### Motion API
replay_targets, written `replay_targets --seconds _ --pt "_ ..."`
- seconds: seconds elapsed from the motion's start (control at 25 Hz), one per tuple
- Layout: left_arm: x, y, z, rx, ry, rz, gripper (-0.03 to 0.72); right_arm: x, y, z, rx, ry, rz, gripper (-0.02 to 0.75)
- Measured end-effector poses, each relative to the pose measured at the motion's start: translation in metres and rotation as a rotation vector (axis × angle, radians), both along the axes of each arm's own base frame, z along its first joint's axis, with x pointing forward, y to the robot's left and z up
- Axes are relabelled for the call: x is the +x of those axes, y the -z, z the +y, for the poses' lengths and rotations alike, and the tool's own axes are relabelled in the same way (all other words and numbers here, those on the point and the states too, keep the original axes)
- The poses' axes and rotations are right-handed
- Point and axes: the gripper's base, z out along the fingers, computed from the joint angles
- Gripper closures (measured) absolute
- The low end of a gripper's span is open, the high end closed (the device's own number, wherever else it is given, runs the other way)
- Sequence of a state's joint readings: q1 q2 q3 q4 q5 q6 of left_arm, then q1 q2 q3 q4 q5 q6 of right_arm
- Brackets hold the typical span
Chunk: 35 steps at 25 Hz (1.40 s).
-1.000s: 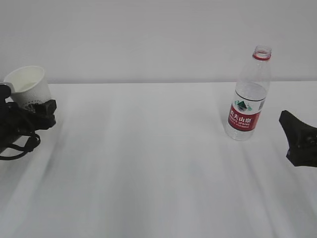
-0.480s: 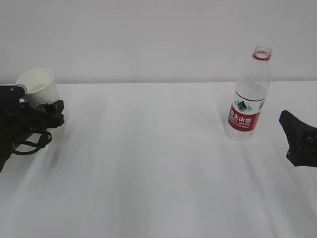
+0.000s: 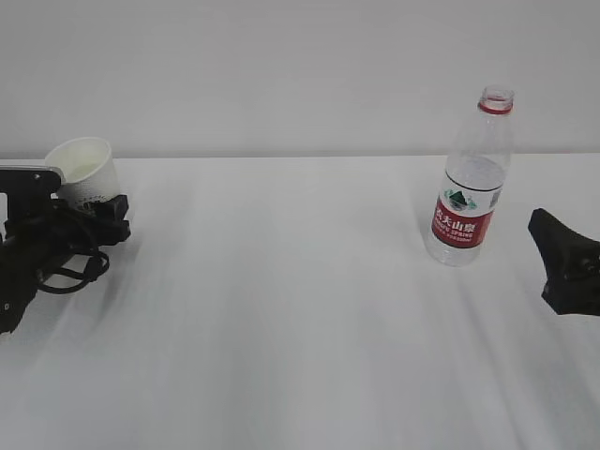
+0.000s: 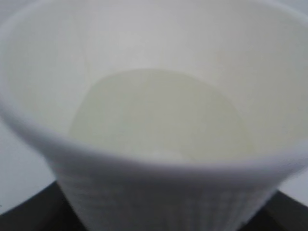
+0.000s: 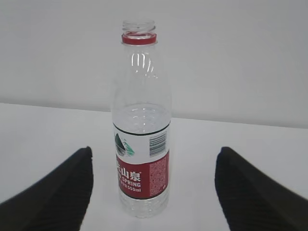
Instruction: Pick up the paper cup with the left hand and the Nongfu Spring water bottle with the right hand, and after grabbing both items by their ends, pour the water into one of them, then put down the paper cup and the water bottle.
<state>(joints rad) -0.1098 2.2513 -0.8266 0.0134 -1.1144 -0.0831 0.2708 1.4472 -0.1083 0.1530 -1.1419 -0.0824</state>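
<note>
The clear ribbed plastic Nongfu Spring water bottle [image 5: 141,120], capless, part-full and top-light, stands upright on the right of the bench, ahead of my right gripper [image 5: 151,192] jaws, spread and untouching, so I'd take its stiffer lower body, while my left gripper [image 3: 89,217] clasps the thin, crushable white paper cup [image 3: 84,171] low.
</note>
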Motion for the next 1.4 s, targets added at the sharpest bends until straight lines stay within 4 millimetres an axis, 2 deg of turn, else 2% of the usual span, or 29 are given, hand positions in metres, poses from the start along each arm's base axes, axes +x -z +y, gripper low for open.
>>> replay_targets --seconds 0.52,0.6,0.76,0.84,0.96,1.16,1.4 --pt "0.001 0.0 0.0 -0.002 -0.006 -0.002 0.163 0.0 0.0 0.0 0.009 -0.002 -0.001 0.145" --pt "0.001 0.0 0.001 -0.002 -0.007 -0.002 0.144 0.0 0.0 0.0 0.009 -0.002 -0.001 0.145" --pt "0.002 -0.001 0.001 -0.004 -0.013 -0.011 0.038 0.0 0.0 0.0 0.011 -0.002 -0.001 0.145" --pt "0.003 -0.003 0.001 -0.007 -0.013 -0.03 0.013 0.0 0.0 0.0 0.012 -0.002 -0.001 0.145" --pt "0.003 -0.003 0.001 -0.007 -0.013 -0.031 0.003 0.0 0.0 0.0 0.013 -0.002 -0.001 0.145" --pt "0.0 -0.015 0.001 -0.009 -0.013 -0.054 0.002 0.0 0.0 0.0 0.013 -0.002 -0.001 0.145" --pt "-0.017 -0.01 0.003 -0.004 -0.013 -0.006 0.003 0.0 0.0 0.0 0.013 -0.002 -0.001 0.145"
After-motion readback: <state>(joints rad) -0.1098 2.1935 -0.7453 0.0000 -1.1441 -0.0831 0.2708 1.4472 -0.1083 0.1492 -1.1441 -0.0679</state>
